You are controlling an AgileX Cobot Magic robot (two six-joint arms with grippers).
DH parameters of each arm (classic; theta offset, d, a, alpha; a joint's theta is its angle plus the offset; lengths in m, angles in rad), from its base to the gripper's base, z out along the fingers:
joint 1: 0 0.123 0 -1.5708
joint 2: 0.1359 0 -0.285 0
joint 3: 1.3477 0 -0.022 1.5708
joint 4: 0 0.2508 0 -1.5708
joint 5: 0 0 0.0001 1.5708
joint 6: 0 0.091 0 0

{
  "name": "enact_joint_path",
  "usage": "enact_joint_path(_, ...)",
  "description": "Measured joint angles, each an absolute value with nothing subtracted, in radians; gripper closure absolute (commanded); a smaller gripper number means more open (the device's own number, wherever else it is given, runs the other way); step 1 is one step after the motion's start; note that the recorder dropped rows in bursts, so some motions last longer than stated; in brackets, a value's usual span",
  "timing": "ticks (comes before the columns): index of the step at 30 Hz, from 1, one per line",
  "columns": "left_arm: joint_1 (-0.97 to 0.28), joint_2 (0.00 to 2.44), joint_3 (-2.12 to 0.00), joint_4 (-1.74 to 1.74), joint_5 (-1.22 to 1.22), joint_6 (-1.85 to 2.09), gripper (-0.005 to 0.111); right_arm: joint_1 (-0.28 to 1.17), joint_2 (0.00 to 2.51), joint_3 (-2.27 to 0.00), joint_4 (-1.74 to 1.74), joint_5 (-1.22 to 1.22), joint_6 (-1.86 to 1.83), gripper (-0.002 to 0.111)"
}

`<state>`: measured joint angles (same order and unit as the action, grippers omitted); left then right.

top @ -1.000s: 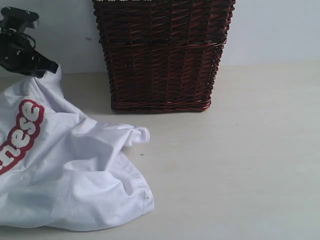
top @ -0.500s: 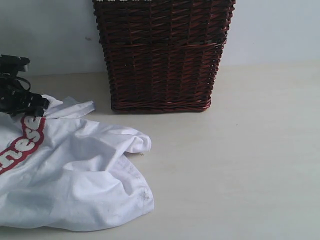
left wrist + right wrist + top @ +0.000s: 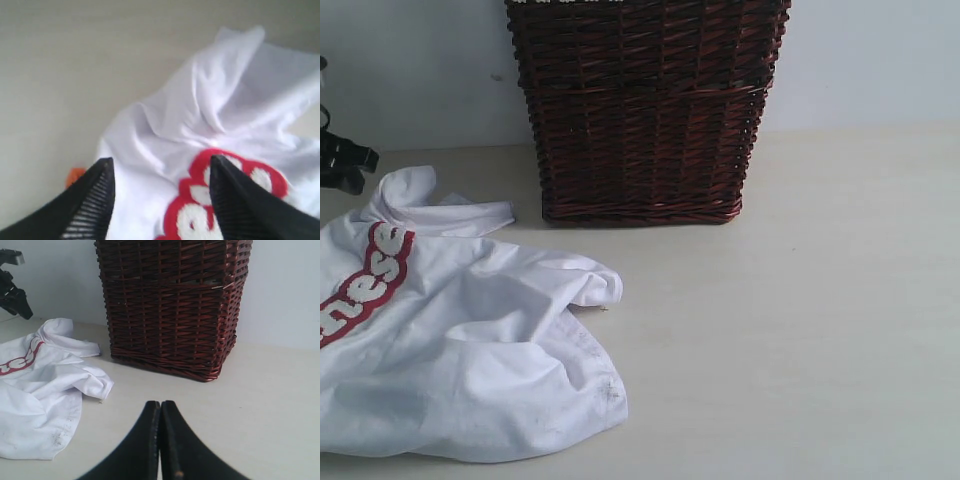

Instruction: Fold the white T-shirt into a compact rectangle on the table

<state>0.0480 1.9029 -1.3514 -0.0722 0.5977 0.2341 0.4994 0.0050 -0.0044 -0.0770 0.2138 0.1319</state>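
White T-shirt, 1, 1 basket, perhaps 1 orange tag

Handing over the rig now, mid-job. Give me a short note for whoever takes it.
Left gripper: fingers open, empty, over the white cotton T-shirt with red-outlined lettering.
Right gripper: fingers shut, empty, over bare pale beige table, clear of the shirt.
Shirt: crumpled heap on the table, beside the dark brown wicker basket.
Done: no fold visible.
Left: spread flat, then fold into a compact rectangle.
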Motion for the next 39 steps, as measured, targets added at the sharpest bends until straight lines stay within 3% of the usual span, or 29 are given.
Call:
enact_joint_path(3,0.048,1.903,-1.348,-0.210,0.729,0.362,0.068,0.499,0.005,-0.004,-0.077,0.212,0.132,0.108)
enact_joint_path(8,0.040,1.901,-1.323,-0.514,0.975,0.604,0.107,0.499,0.005,-0.004,-0.077,0.210,0.132,0.108)
enact_joint_path(17,-0.188,1.899,-1.091,-0.500,0.961,0.643,0.107,0.499,0.005,-0.004,-0.077,0.208,0.132,0.108)
enact_joint_path(28,-0.521,1.899,-0.986,-0.474,0.815,0.579,0.107,0.499,0.005,-0.004,-0.077,0.206,0.132,0.108)
enact_joint_path(34,-0.591,1.887,-0.984,-0.675,0.854,0.735,0.107,0.499,0.005,-0.004,-0.077,0.206,0.132,0.108)
enact_joint_path(39,-0.536,1.813,-0.984,-0.698,0.755,0.750,0.107,0.499,0.005,-0.004,-0.077,0.206,0.132,0.108)
